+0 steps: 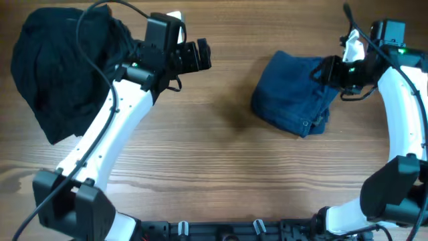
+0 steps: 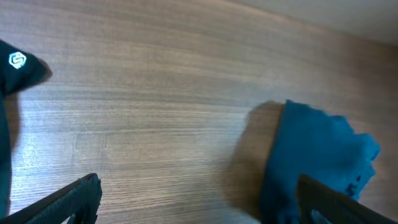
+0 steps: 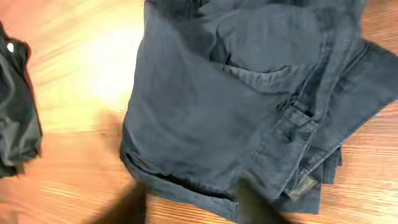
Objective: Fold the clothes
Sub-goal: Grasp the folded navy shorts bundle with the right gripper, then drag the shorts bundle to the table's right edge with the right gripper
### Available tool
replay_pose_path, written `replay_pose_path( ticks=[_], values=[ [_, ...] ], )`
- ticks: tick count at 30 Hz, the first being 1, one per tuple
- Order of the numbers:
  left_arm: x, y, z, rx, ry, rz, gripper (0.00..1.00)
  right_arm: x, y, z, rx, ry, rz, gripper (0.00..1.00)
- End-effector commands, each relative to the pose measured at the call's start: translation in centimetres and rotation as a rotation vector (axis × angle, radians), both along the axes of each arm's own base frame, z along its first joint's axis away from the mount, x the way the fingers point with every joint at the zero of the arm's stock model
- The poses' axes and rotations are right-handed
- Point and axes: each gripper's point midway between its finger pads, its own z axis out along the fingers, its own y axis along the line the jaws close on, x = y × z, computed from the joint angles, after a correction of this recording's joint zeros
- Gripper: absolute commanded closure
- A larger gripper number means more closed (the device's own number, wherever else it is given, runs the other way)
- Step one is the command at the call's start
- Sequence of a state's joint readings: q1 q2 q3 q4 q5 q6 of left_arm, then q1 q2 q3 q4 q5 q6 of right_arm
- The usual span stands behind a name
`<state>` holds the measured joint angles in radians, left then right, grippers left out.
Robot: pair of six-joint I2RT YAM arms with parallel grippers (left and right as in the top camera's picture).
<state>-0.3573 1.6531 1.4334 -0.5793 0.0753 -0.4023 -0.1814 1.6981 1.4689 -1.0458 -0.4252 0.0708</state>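
- The shorts [image 1: 294, 94] lie in a compact, wrinkled bundle on the wooden table [image 1: 221, 167], right of centre in the overhead view.
- The right gripper [image 1: 332, 70] sits at the bundle's upper-right edge, over the cloth.
- In the right wrist view, the right gripper's two fingers [image 3: 134, 205] show as dark blurs at the bottom of the frame. They stand apart, with the near edge of the shorts [image 3: 236, 112] between and beyond them. No cloth is seen pinched between them.
- The left gripper [image 1: 200, 55] is well apart from the shorts, beside the black garment heap [image 1: 60, 67] at the table's upper left.
- In the left wrist view, the left gripper [image 2: 198, 186] has its jaws spread wide over bare table, with nothing between them. The shorts [image 2: 317, 162] lie ahead, towards the right finger.
- Only the overhead view shows both arms and the full gap between the two garments.
- Only the right wrist view shows the layered folds and the stitched waistband [image 3: 298, 124].
- Both wrist views show a small white logo [image 2: 17, 60] on the black garment.
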Motion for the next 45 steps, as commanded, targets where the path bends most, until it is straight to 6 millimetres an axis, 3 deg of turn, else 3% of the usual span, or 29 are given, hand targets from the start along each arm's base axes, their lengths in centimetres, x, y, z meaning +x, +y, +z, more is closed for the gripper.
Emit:
replay_pose_path(
  ticks=[1, 9, 14, 21, 24, 29, 34, 38, 45],
  values=[
    [0.3, 0.1, -0.5, 0.011, 0.006, 0.002, 0.01, 0.3, 1.0, -2.1, -0.081, 0.024, 0.006, 0.96],
    [0.5, 0.5, -0.5, 0.026, -0.003, 0.019, 0.02, 4.5, 3.0, -5.0, -0.320, -0.101, 0.096, 0.96],
    [0.5, 0.6, -0.4, 0.030, -0.006, 0.024, 0.02, 4.9, 2.7, -10.4, -0.378, -0.011, 0.173, 0.96],
    [0.8, 0.5, -0.2, 0.024, -0.019, 0.024, 0.03, 7.1, 2.2, -17.3, -0.419, 0.006, 0.198, 0.96],
    [0.8, 0.5, -0.2, 0.026, -0.020, 0.026, 0.03, 8.1, 0.9, -19.2, -0.480, 0.000, 0.168, 0.96],
    [0.8, 0.6, -0.2, 0.030, -0.023, 0.030, 0.03, 9.6, -3.4, -18.7, -0.577, -0.030, 0.032, 0.96],
    [1.2, 0.5, 0.2, 0.020, -0.044, 0.030, 0.03, 9.7, -11.1, -17.7, -0.592, -0.018, -0.166, 0.96],
    [1.5, 0.4, 0.5, 0.015, -0.058, 0.030, 0.02, 8.9, -18.8, -17.0, -0.587, -0.035, -0.367, 0.96],
    [1.8, 0.2, 0.9, 0.006, -0.081, 0.031, 0.02, 6.3, -28.5, -15.1, -0.608, -0.049, -0.579, 0.96]
  ],
)
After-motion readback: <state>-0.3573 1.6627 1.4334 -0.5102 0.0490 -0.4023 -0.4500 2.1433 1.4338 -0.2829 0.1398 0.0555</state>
